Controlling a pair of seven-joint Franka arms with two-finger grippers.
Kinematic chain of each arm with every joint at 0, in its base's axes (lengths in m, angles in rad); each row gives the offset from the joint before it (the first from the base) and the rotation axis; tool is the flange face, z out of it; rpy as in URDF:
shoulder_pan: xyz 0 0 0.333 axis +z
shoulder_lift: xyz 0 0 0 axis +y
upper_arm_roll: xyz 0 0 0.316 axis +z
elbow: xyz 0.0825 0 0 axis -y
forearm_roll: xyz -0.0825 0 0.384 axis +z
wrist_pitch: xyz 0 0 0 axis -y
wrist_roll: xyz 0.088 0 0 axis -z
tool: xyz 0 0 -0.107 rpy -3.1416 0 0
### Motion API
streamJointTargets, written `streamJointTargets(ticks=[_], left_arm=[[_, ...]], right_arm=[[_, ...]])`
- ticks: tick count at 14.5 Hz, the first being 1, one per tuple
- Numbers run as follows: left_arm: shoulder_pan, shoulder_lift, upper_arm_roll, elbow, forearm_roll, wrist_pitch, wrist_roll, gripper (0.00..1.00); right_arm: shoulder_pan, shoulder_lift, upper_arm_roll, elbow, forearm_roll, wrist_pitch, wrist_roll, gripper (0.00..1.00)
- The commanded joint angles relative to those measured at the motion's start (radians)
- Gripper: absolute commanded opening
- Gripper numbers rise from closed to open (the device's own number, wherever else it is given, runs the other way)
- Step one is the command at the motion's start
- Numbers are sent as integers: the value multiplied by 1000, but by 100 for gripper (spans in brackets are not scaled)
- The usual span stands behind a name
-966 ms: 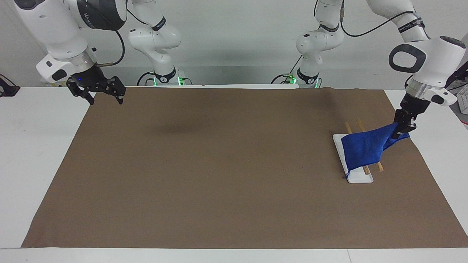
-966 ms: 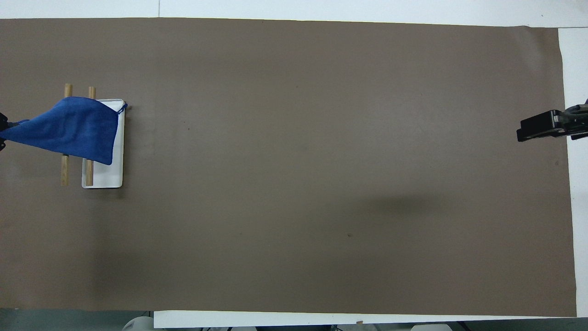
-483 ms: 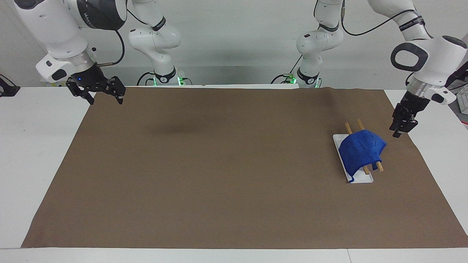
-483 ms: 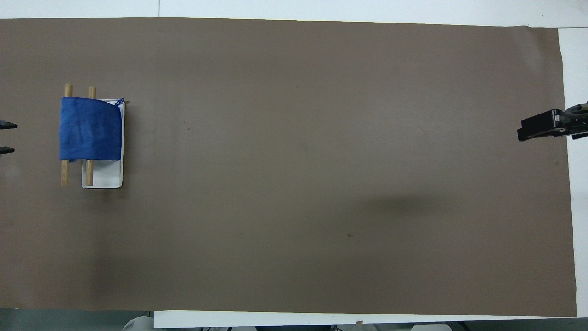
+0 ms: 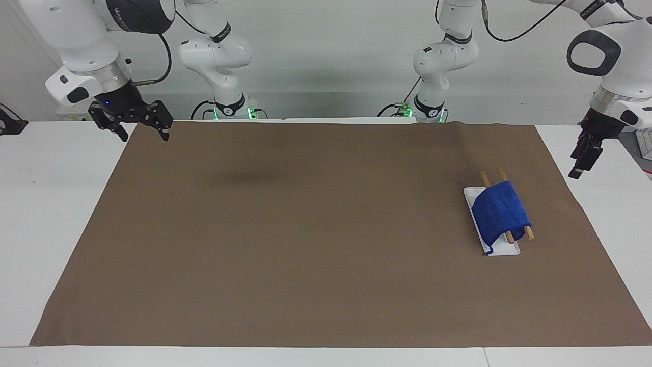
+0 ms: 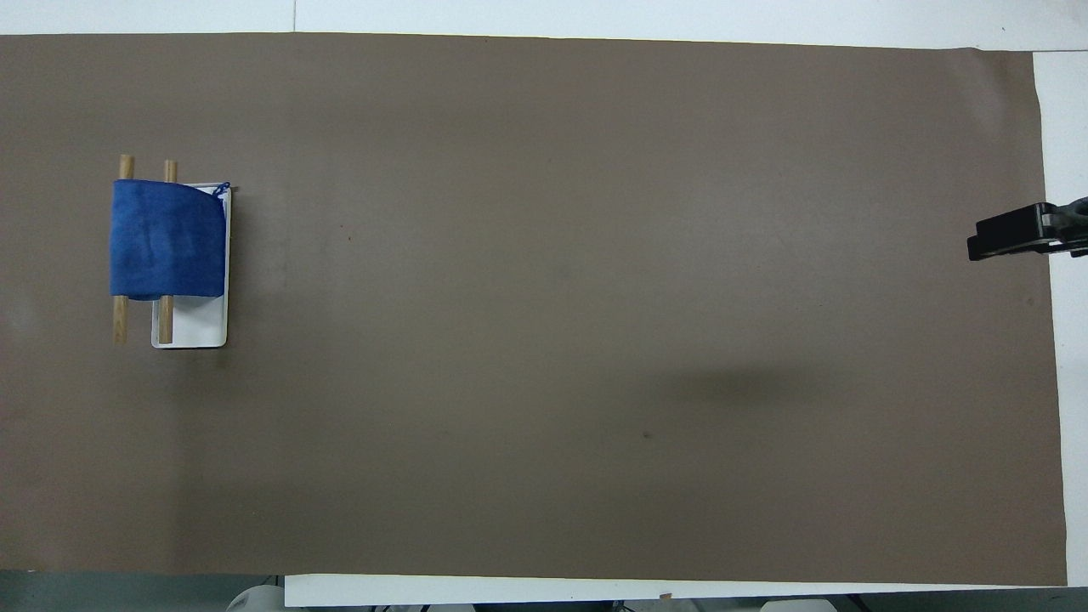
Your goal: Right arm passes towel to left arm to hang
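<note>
With the small royal-blue fuzzy towel (image 5: 500,214) draped over the two wooden rails of the rack (image 5: 516,208) on its white rectangular base (image 5: 504,250), the hanging step is judged done. The rack is seen toward the left arm's end of the brown paper mat (image 5: 316,229); the cloth falls down both sides of the rails, and its loop tag lies at the corner farthest from the robots, on the base. Nothing is touching the towel.

The black two-finger gripper of the white left arm (image 5: 583,155) is raised over the white table edge just off the mat, well apart from the rack and empty; whether its fingers are parted cannot be told from this angle. It does not appear in the overhead view.

The black gripper of the white right arm (image 5: 136,124), blue light at its wrist, is held over the mat's corner at the right arm's end, fingers spread and empty; this arm is waiting.

Judgement: the only step remaining is retreat. The next move calls for the left arm to be lifted clear without the hanging edge being brushed, since the cloth is held by drape alone.
</note>
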Motion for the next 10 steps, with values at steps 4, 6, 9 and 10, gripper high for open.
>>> streamJointTargets(ticks=[4,6,9,10], left_arm=[[-193,38,4,282,46,-462,289,100],[-274,104,5,390,46,-581,297,100],[-290,149,5,468,29,-657,310,100],[-293,144,4,463,31,-660,335,100]], right_arm=[[1,-7,2,-4,-3,-5,3,100],[1,-9,2,-10,-2,-20,-2,100],[-2,-10,2,-11,-2,-26,-2,100],[-4,-10,2,-11,-2,-28,-2,100]])
